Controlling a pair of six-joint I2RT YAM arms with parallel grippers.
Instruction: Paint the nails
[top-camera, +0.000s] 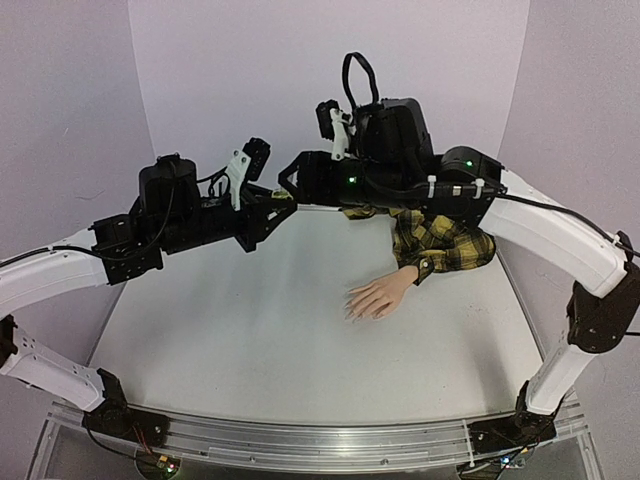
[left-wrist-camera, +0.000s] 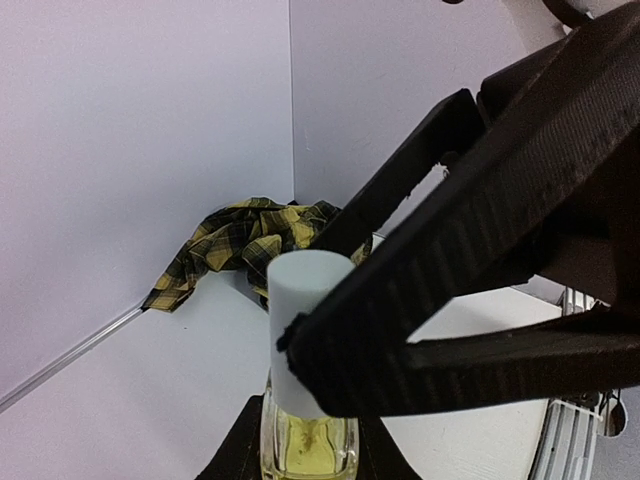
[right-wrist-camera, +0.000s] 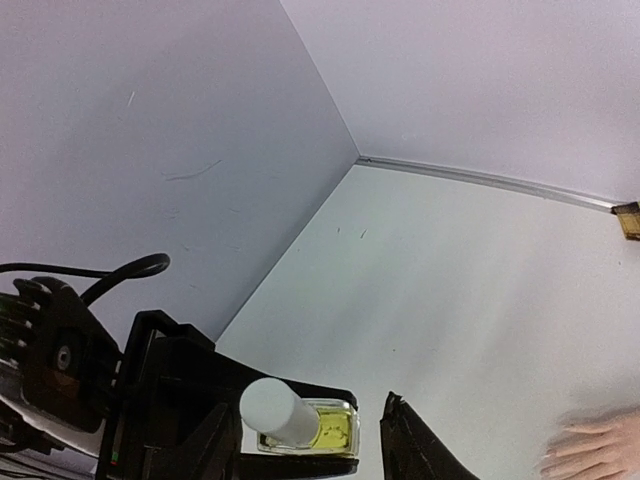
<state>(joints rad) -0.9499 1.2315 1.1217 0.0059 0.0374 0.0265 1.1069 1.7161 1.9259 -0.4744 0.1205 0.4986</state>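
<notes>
The nails (top-camera: 352, 312) lie flat on the bench (top-camera: 250, 340), centre-right: small, rigid, likely slick. Farther back, my left hand (top-camera: 272, 212) is clamped on the fragile bottle (right-wrist-camera: 335, 428). My right hand (left-wrist-camera: 305, 300) stands apart astride its cap (right-wrist-camera: 272, 410); I'd grip mid-cap.

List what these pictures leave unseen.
- Nails: too small in the top view; in the right wrist view the hand is blurred and cut by the edge.
- Bottle: in the top view, hidden where the left gripper and right gripper meet; left wrist view cuts its base.
- Right gripper's hold on the cap: left wrist view, the near finger covers the cap's side.
</notes>
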